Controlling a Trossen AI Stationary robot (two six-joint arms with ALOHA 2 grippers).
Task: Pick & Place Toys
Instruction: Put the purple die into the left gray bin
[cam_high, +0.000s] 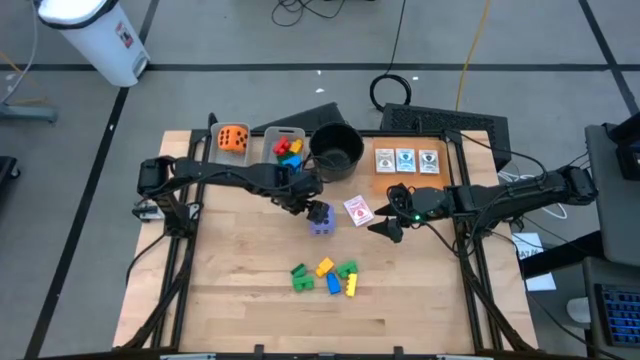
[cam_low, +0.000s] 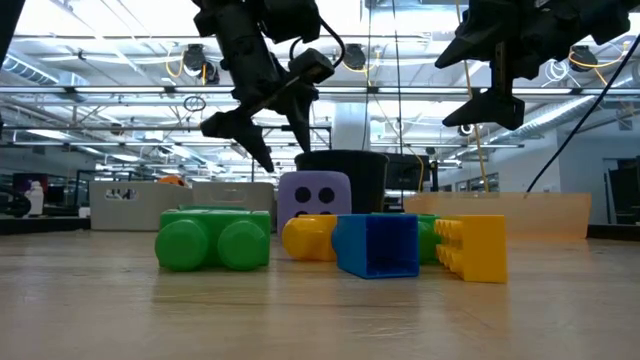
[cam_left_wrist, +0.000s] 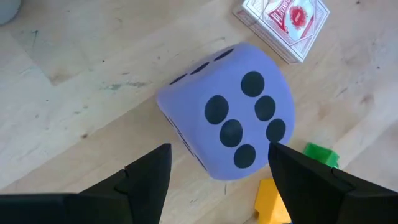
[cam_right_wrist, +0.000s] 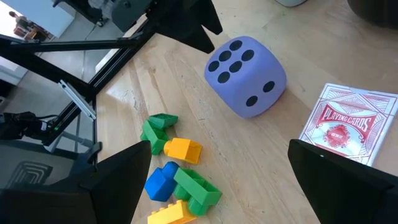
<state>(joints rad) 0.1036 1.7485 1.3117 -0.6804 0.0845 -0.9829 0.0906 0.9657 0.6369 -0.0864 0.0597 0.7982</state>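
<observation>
A purple die (cam_high: 320, 218) with black dots rests on the wooden table. My left gripper (cam_high: 303, 203) hangs open just above its far-left side; in the left wrist view (cam_left_wrist: 217, 177) the fingers stand on either side of the die (cam_left_wrist: 233, 124) without touching it. My right gripper (cam_high: 387, 228) is open and empty, raised to the right of a red-backed card box (cam_high: 358, 210). Green, yellow and blue blocks (cam_high: 325, 277) lie in a loose heap near the front. An orange die (cam_high: 233, 138) sits in a far bin.
At the far edge stand a grey bin (cam_high: 275, 133) with red, blue and yellow blocks, a round black pot (cam_high: 335, 150), and a tray with three picture cards (cam_high: 405, 160). Bare wood lies to the left and front of the block heap.
</observation>
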